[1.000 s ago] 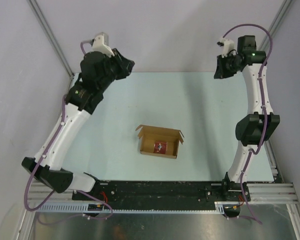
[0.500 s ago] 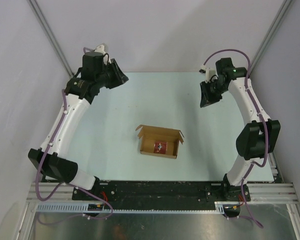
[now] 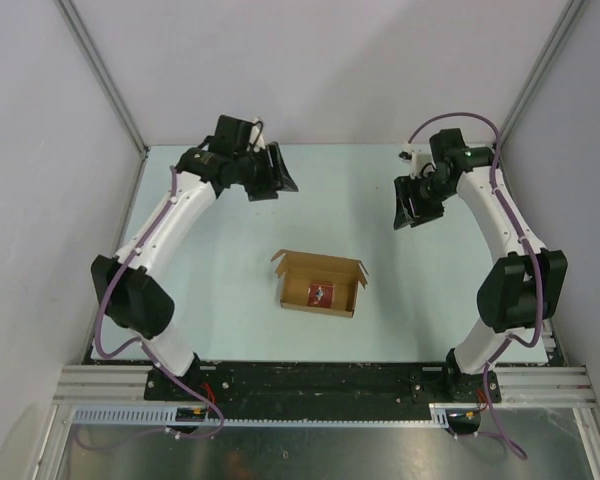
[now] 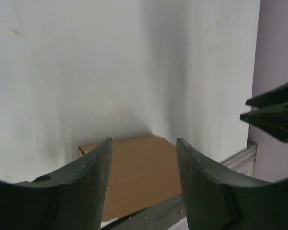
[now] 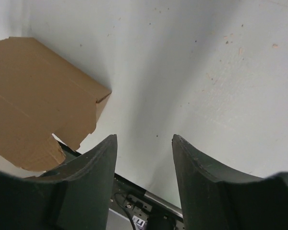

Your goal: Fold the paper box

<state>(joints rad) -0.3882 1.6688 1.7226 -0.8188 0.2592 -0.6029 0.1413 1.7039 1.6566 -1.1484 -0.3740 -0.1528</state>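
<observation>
Paper box (image 3: 320, 284) at middle of table (image 3: 220, 270), open-topped, red packet (image 3: 322, 293) inside. Left gripper (image 3: 275, 188) just left of centre, right gripper (image 3: 410, 218) right of centre, fingers parted, grasping nothing, well apart from box.

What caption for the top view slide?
Left claw and right claw, both open, hover beyond a paper box holding a red packet.

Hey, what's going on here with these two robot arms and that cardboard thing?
Two robot arms are set to fold a brown cardboard paper box, which sits open in the middle of the pale table with a small red square packet inside. Nothing is holding it. The left arm and right arm hover over the table's far side, each with jaws parted and empty, apart from the box.
</observation>
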